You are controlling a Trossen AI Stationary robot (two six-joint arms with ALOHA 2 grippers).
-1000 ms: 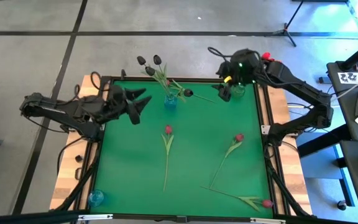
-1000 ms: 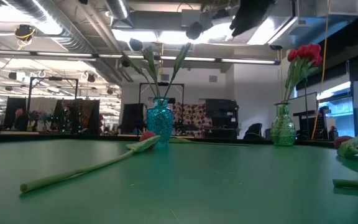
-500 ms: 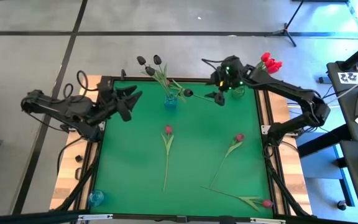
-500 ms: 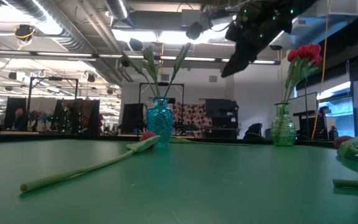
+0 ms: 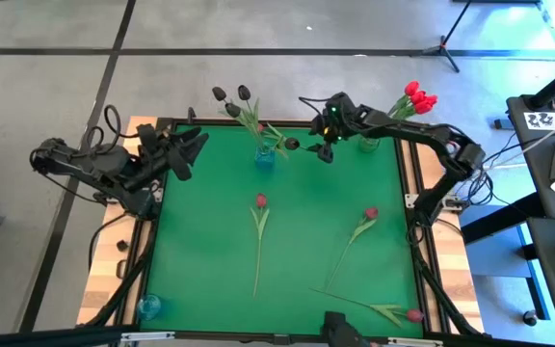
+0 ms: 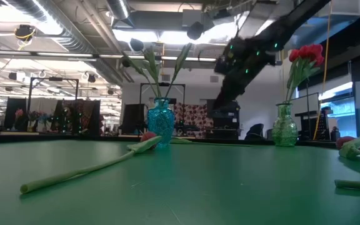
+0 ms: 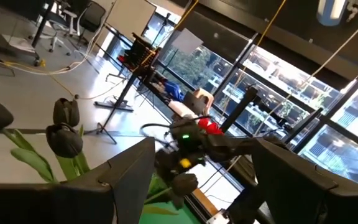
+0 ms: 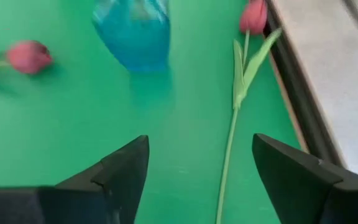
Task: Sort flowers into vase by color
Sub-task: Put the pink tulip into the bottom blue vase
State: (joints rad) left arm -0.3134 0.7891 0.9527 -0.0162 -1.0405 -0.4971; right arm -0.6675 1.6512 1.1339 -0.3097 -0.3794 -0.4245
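High view shows you the right gripper (image 5: 322, 150) with its fingers spread wide and nothing between them, hovering just beside the blue vase (image 5: 264, 156) on the side toward the clear green vase (image 5: 369, 143) of red tulips (image 5: 415, 96), close to a dark tulip head (image 5: 292, 144) lying by the blue vase. Your left gripper (image 5: 191, 154) also stands wide and empty, on the far side of the blue vase at the mat's (image 5: 200, 251) edge. Three red tulips (image 5: 260, 201) lie on the mat, well apart from the blue vase toward the near edge, and dark tulips (image 5: 229, 100) stand in the blue vase.
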